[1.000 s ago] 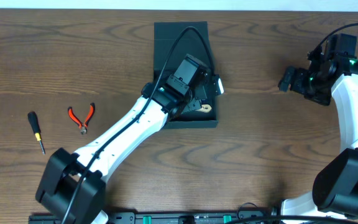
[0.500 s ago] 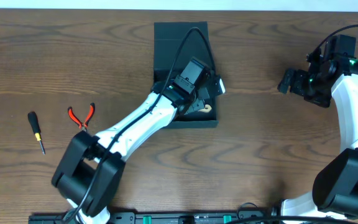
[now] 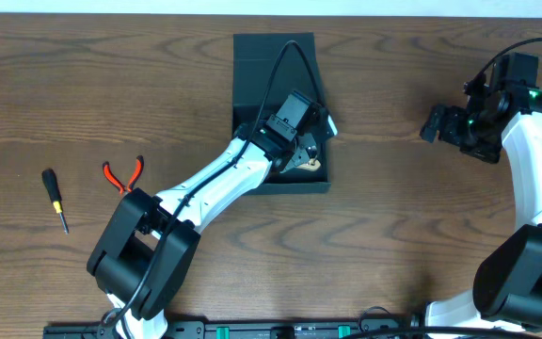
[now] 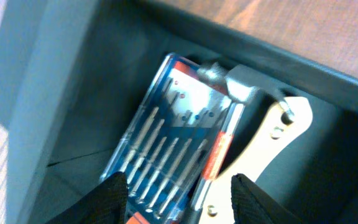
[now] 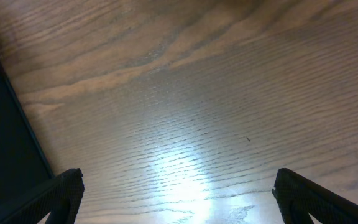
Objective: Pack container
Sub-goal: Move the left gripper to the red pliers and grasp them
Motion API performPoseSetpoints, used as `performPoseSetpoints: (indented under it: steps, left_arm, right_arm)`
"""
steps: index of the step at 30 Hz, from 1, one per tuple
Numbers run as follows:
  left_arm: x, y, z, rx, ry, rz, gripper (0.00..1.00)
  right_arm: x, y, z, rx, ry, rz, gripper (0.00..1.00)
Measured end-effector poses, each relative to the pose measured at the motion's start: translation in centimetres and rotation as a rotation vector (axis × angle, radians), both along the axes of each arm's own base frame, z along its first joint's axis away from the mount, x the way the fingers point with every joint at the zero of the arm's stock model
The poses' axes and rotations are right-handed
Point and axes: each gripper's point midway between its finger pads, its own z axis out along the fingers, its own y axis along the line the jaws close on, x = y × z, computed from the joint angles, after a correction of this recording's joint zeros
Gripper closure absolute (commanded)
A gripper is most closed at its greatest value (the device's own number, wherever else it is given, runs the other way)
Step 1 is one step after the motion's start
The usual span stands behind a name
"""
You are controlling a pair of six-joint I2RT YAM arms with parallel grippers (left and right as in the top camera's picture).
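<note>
The container, a dark teal-black box with its flap lid lying open behind it, stands at the table's back centre. My left gripper reaches down into it. In the left wrist view the gripper is open, its black fingertips apart just above a clear blue case of small screwdrivers that lies on the box floor. A cream-handled metal tool rests beside the case. My right gripper hangs open over bare wood at the right, its jaws wide with nothing between them.
Red-handled pliers and a black-and-yellow screwdriver lie on the table at the left. The container's walls close in round my left fingers.
My left jaws have parted from shut above the blue case inside the container. The left arm's lower links swung to the right. The right arm has not moved.
</note>
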Motion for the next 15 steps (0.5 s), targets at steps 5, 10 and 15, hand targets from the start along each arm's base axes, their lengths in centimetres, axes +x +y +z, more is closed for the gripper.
performPoseSetpoints:
  steps: [5, 10, 15]
  left_arm:
    - [1.1, 0.6, 1.0, 0.015, -0.046, 0.065, 0.47]
    - [3.6, 0.9, 6.3, -0.022, -0.176, 0.160, 0.25]
    - [3.3, 5.2, 14.5, -0.082, -0.266, 0.324, 0.19]
  right_arm:
    - [0.0, 0.0, 0.0, 0.001, 0.001, 0.000, 0.01]
    - [-0.1, 0.0, 0.0, 0.001, 0.003, 0.000, 0.01]
    - [-0.1, 0.0, 0.0, 0.001, 0.004, 0.000, 0.01]
